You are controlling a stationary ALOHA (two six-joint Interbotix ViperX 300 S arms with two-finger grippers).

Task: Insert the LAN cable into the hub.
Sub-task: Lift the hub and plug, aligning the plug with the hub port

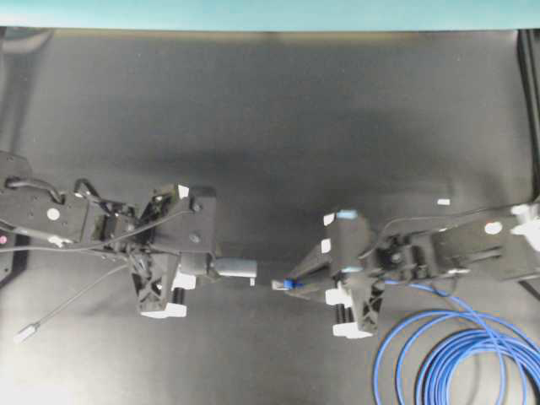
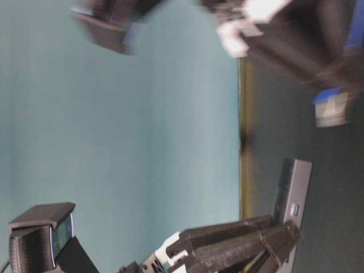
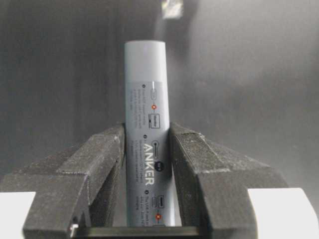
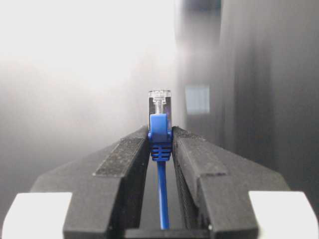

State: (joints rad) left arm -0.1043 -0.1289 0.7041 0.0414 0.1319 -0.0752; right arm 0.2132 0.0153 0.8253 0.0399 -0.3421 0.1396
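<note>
The hub [image 1: 236, 268], a slim grey bar, sticks out to the right from my left gripper [image 1: 218, 268], which is shut on its sides. In the left wrist view the hub [image 3: 145, 89] stands between the fingers of the left gripper [image 3: 147, 132], its free end pointing away. My right gripper [image 1: 299, 281] is shut on the blue boot of the LAN cable [image 1: 288, 283], and the clear plug points left at the hub across a small gap. The right wrist view shows the plug [image 4: 159, 104] poking past the tips of the right gripper [image 4: 160, 133]. The rest of the cable [image 1: 456, 354] lies in coils.
The hub's thin grey cord trails left to a small silver plug [image 1: 24, 334] near the table's front left. The blue coils lie under and in front of the right arm. A small white tape mark [image 1: 442, 202] sits on the black table [image 1: 270, 126].
</note>
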